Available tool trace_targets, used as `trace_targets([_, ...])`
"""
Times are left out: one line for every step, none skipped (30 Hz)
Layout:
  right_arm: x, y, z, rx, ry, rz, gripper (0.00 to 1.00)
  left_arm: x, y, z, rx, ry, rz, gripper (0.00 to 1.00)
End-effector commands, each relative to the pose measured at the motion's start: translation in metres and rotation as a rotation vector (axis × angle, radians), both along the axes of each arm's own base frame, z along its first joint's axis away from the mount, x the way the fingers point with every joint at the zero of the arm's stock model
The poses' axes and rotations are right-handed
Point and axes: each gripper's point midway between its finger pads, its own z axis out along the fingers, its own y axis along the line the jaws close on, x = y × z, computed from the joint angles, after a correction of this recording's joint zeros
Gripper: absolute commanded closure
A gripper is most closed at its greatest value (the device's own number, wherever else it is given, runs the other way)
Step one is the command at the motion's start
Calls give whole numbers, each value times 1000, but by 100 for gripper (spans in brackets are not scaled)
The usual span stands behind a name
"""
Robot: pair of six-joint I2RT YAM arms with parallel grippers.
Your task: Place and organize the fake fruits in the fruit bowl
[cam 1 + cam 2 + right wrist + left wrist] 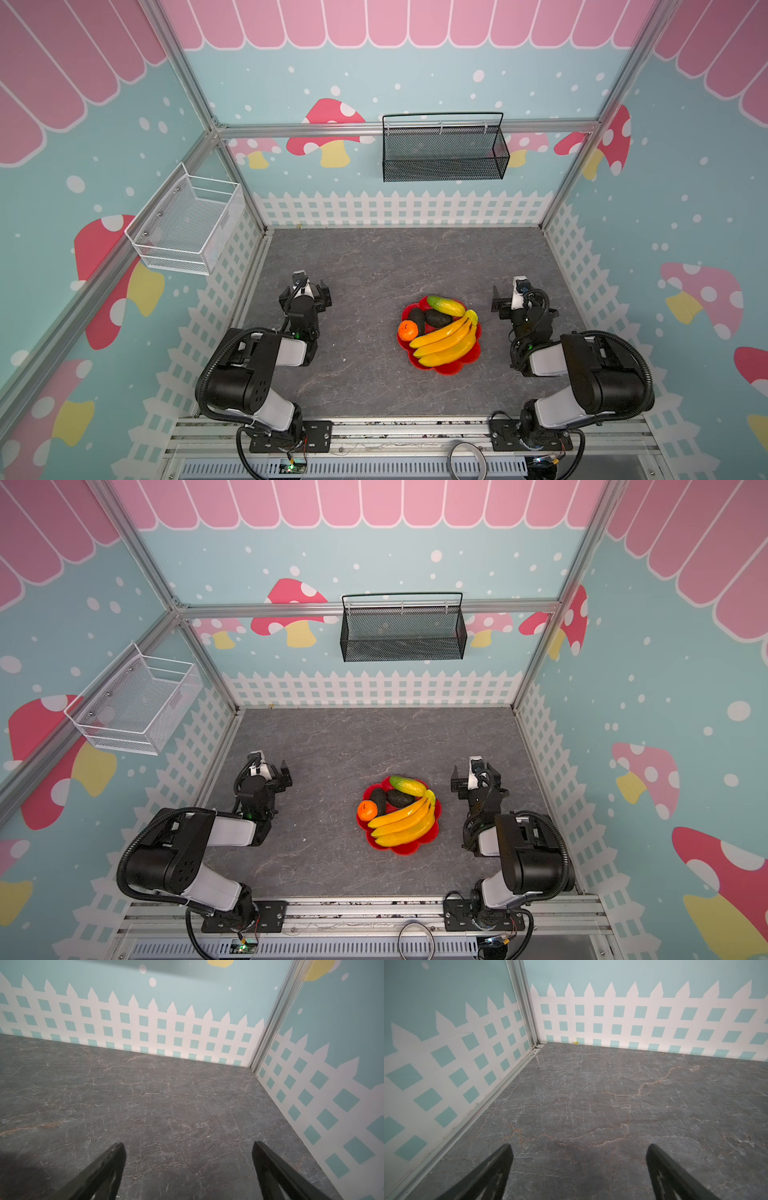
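In both top views the red flower-shaped fruit bowl point(471, 360) point(417, 848) sits right of the table's middle. Inside it lie the yellow banana bunch point(446, 343) point(405, 821), the orange point(408, 331), two dark avocados point(417, 320) point(437, 318) and the oblong green-yellow fruit point(446, 306). My left gripper point(304, 296) point(578, 1148) hovers open and empty, well left of the bowl. My right gripper point(519, 301) point(188, 1146) hangs open and empty just right of the bowl. Both wrist views show only bare grey tabletop between the fingers.
A black mesh basket point(444, 153) hangs on the back wall and a white wire basket point(187, 226) on the left wall. Fence-printed walls close the table on three sides. Both arm bases stand on the front rail.
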Motion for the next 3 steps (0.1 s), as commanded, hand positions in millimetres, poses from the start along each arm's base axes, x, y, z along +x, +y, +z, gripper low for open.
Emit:
trace_targets([0,0,-1,-28,5,1,2,3,4,4,-4,-5,14,0])
trace_targets([0,0,-1,-28,4,1,2,3,4,5,-3,-8,14,0])
trace_targets([0,1,-1,-28,5,2,2,3,4,5,-3,-10,13,0])
